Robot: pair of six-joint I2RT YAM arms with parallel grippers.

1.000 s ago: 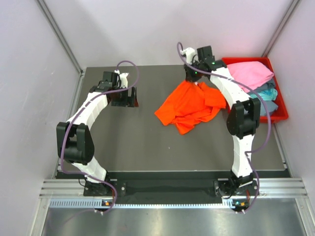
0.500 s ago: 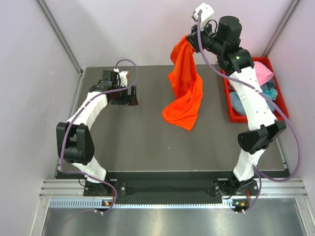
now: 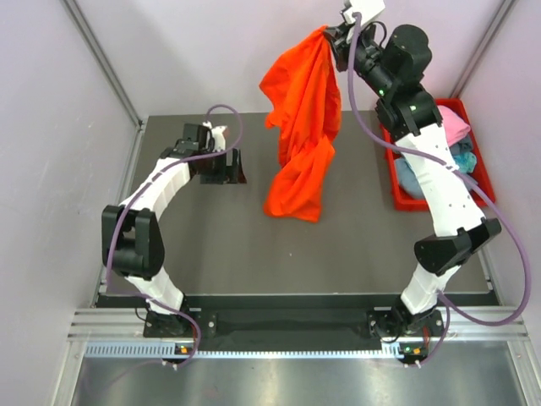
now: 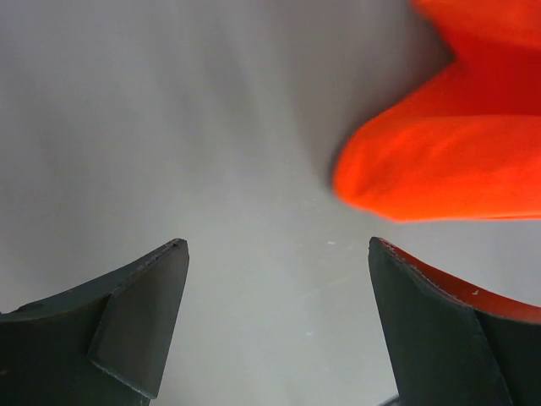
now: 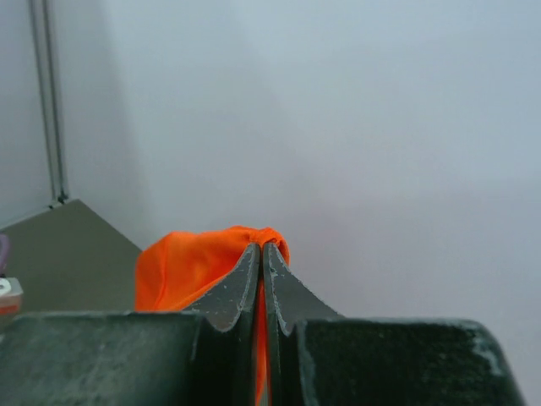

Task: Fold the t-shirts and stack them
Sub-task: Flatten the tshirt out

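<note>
Well across the dark grey table (image 3: 211,245) from the rigid red plastic rectangular bin (image 3: 404,203), the left gripper (image 3: 224,167) is hovering low with its jaws spread wide and nothing between them (it looks ready to catch a loose edge). Inside the bin, a crumpled pink t-shirt (image 3: 452,127) and a grey-blue t-shirt (image 3: 463,156) are lying unfolded. Between the left gripper and the bin, the bright orange short-sleeved cloth t-shirt (image 3: 296,110) is dangling full length; whether its bottom edge is touching the table I cannot tell. Above the bin's far left corner, the right gripper (image 5: 260,249) is pinching the orange shirt's top bunch, clenched tight on it. Hoisting it is probably letting the cloth fall open for laying flat.
</note>
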